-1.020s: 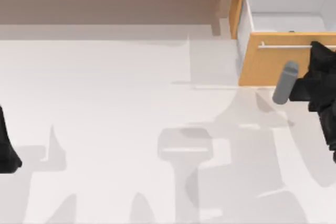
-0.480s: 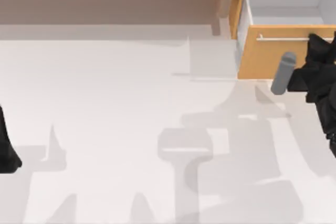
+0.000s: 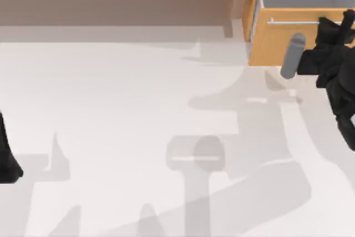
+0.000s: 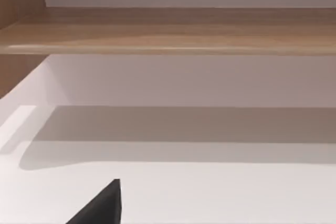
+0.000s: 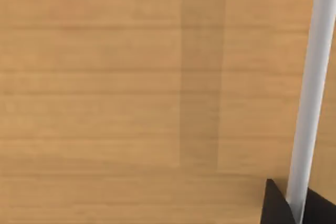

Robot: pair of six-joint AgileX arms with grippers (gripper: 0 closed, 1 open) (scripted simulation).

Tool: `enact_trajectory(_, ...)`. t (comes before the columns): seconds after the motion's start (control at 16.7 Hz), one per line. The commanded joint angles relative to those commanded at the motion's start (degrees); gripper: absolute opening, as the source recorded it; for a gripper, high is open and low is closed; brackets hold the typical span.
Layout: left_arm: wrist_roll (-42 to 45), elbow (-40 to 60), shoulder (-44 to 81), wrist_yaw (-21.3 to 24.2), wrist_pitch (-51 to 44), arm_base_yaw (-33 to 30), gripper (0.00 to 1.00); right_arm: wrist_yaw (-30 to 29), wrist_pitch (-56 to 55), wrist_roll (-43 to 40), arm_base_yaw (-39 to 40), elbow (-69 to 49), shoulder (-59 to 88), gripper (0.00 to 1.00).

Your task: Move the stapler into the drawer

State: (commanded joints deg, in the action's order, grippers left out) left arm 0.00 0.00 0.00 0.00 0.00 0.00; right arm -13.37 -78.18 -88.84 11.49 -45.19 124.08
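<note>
One gripper, the right point(image 3: 339, 26), clamps drawer point(image 3: 277, 45) handle point(image 5: 310, 98); left arm point(image 3: 6, 156) parked.

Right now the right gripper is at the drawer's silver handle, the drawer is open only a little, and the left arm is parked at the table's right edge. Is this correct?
One detail is wrong. The top view shows the left arm parked at the table's left edge, not the right. The rest holds: the right gripper is at the silver handle, and the drawer is open only a little.
</note>
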Motion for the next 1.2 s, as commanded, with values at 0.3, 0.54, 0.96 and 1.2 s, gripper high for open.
enact_trajectory(0.3,0.0,0.0,0.0,0.0,0.0,0.0,1.00,0.3,1.0,-0.1,-0.3,-1.7,0.6,0.00)
enact_trajectory(0.54,0.0,0.0,0.0,0.0,0.0,0.0,1.00,0.3,1.9,0.0,-0.3,-3.3,1.3,0.00)
enact_trajectory(0.96,0.0,0.0,0.0,0.0,0.0,0.0,1.00,1.8,9.0,0.0,-1.7,-15.8,6.9,0.00)
enact_trajectory(1.2,0.0,0.0,0.0,0.0,0.0,0.0,1.00,2.1,10.3,0.0,-2.0,-18.1,7.8,0.00)
